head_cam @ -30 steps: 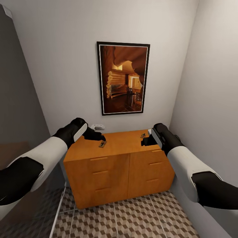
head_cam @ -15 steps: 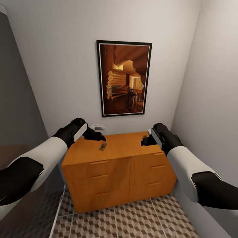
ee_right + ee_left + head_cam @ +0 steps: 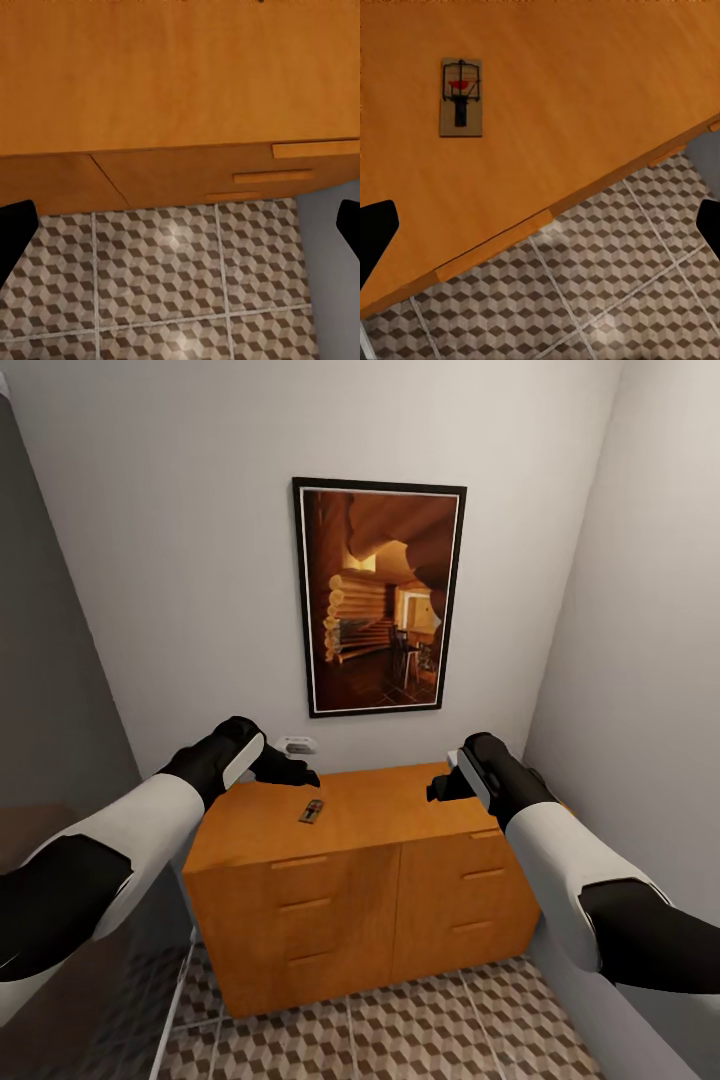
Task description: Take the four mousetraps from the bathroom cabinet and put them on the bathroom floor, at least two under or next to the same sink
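A: What's nearest?

B: The floor (image 3: 420, 1030), tiled in a cube pattern, running up to the foot of the cabinet (image 3: 360, 905). Both arms reach forward above it.

A: And the hands?

B: The left gripper (image 3: 290, 770) hovers over the cabinet's left end, the right gripper (image 3: 440, 788) over its right end. In each wrist view the two dark fingertips (image 3: 375, 236) sit at opposite edges with a wide gap between them, so both are spread wide and hold nothing.

A: Where are the traps?

B: One mousetrap (image 3: 311, 811) lies flat on the cabinet top, left of centre, just beyond and beside the left gripper, not touching it. The left wrist view shows it plainly: a small wooden board with dark spring parts and a bit of red. I can make out no other for certain.

A: The cabinet itself?

B: Orange-brown, two columns of drawers with slim bar handles, all closed, standing against the back wall.

A: Behind it?

B: The wall, and on it a black-framed picture (image 3: 378, 596) of a log interior.
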`<state>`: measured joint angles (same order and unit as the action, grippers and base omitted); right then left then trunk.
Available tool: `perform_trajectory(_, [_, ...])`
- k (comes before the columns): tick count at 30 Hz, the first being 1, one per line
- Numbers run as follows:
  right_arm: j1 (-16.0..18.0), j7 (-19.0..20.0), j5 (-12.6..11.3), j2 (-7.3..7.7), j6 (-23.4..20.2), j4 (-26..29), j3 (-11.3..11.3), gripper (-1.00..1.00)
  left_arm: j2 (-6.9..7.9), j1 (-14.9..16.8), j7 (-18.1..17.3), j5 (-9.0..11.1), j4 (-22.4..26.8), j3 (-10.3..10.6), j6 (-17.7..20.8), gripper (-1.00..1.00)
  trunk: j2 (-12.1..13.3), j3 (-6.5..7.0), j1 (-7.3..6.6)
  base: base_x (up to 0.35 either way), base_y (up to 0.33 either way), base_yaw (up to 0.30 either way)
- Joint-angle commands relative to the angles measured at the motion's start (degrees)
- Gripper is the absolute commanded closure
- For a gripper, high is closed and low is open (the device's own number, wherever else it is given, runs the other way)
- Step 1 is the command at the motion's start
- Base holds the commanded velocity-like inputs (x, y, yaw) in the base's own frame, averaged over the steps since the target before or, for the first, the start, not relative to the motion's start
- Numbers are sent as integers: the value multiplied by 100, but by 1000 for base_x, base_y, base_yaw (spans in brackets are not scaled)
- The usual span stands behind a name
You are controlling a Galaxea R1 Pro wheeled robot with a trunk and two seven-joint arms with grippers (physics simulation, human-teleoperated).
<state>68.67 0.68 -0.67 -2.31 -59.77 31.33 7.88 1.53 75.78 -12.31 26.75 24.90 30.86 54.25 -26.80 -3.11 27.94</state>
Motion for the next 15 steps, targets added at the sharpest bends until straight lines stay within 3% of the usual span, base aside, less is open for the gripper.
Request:
perform_trajectory(1, [6,6,-3,3,-23,4,21,-100,6,7,-60,-53,6,25,6,-100,-13,-13,4,15,3,0])
perform_trajectory(9, [6,4,-3,3,-23,19,21,-100,4,7,-61,-51,6,25,13,-100,-13,-13,4,36,1,0])
perform_trajectory(15, [6,9,7,7,-23,37,21,-100,-14,8,-61,-47,6,25,30,-100,-13,-13,4,278,0,0])
